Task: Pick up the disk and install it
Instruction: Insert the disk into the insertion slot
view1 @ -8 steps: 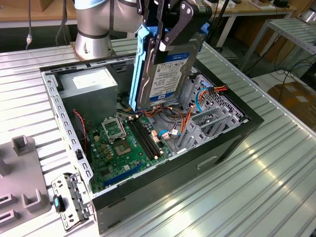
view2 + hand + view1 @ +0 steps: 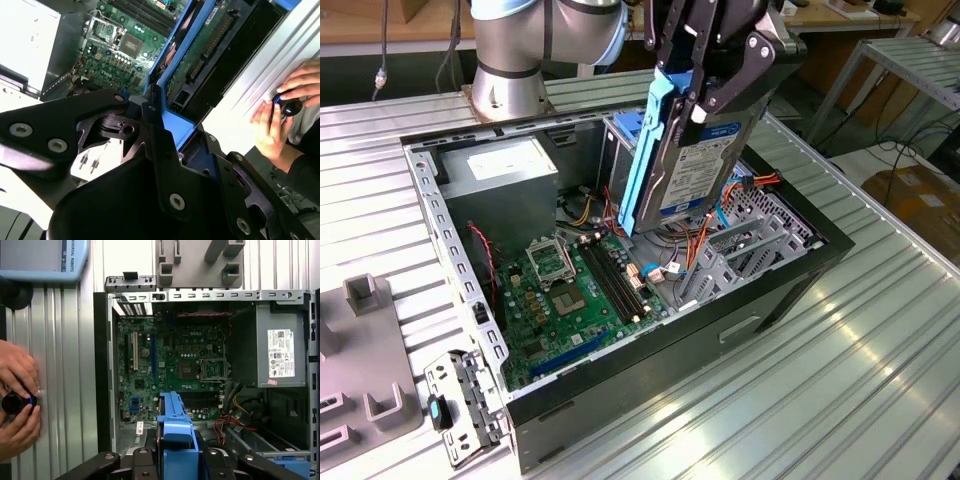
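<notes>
The disk hangs over the open computer.
The fingers pinch it tight and hold it standing on end, likely so it can slide down inside.

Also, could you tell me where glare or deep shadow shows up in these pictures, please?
Exterior view: bright streaks glare off the ribbed table; second wrist view: the power supply is washed out white; first wrist view: the motherboard's upper and right parts are in deep shadow.

Counts: one gripper; one disk; one open computer case; one motherboard; one power-supply box; one metal bracket; two hands; one black knob.
</notes>
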You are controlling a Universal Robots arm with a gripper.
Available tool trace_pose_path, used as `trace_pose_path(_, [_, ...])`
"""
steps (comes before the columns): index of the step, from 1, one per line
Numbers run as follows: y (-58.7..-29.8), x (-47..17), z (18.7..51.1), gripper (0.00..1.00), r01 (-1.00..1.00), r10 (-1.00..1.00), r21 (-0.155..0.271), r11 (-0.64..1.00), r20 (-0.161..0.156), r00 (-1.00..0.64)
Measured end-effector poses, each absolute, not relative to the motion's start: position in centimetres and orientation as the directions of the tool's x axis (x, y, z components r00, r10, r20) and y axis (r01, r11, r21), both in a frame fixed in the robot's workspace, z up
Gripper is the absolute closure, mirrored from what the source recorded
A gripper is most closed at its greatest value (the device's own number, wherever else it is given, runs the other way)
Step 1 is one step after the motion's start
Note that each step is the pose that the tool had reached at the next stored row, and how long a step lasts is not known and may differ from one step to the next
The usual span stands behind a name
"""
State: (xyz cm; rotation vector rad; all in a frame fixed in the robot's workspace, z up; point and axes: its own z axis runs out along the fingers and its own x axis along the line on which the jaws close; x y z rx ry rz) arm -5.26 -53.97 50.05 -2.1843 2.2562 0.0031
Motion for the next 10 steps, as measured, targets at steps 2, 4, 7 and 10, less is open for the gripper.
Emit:
trace_pose_path(2, [-54.1, -4.9, 50.0, 0.63, -1.0, -1.0, 0.001, 0.031, -0.002, -0.031])
trace_pose_path(4, [-54.1, -4.5, 49.9, 0.63, -1.0, -1.0, 0.0, 0.03, -0.002, -0.03])
trace_pose_path(7, [-54.3, -4.2, 49.8, 0.63, -1.0, -1.0, 0.0, 0.028, -0.002, -0.028])
trace_pose_path(10, [-54.4, -3.6, 49.6, 0.63, -1.0, -1.0, 0.0, 0.026, -0.003, -0.026])
